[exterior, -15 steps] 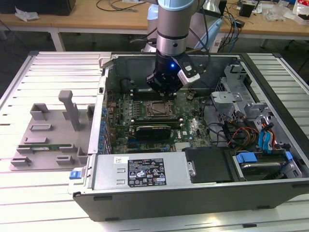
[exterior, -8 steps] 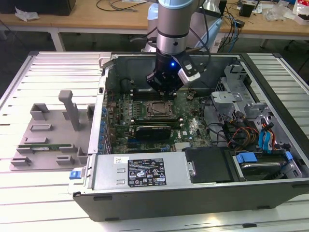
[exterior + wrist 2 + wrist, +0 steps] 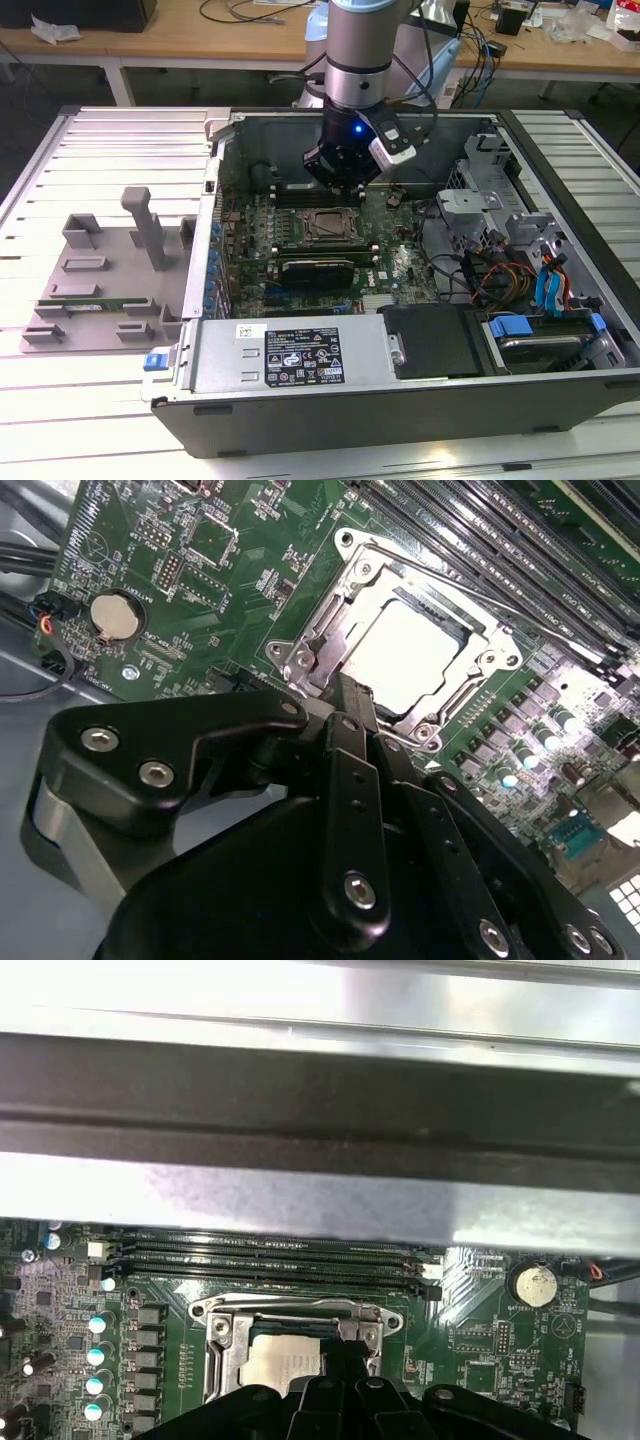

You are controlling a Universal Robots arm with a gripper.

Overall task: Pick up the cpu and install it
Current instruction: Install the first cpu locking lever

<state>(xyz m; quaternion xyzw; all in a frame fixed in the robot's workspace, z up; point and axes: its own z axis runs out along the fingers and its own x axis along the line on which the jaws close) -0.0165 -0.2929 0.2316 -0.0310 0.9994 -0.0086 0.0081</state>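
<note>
hovering inside the open computer case on the slatted surface, the end effector hangs just above the socket frame near the green motherboard's middle. the cpu, flat, square, pale and glaring, lies seated in that steel frame. the end effector is clenched; placement looks done, and i judge the next move calls for a clean vertical retreat.

The cpu is sitting flat inside the metal socket frame on the green motherboard; the black end effector is hovering just beside it.
</note>
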